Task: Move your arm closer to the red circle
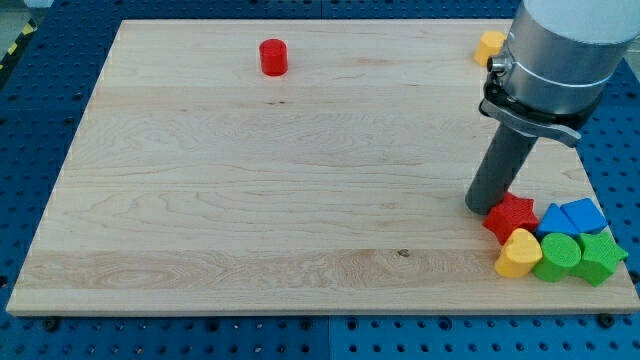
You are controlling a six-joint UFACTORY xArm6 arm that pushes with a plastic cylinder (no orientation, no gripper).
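The red circle (273,57) is a small red cylinder near the view's top, left of centre, on the wooden board (250,200). My tip (483,207) rests on the board at the view's right, far from the red circle and below it to the right. The tip stands just left of the red star (511,217), close to or touching it.
A cluster lies at the view's bottom right: a yellow heart (518,253), a green cylinder (557,257), a green star (599,256), and two blue blocks (556,219) (584,214). A yellow block (490,46) sits at the top right, partly behind the arm's grey body (560,50).
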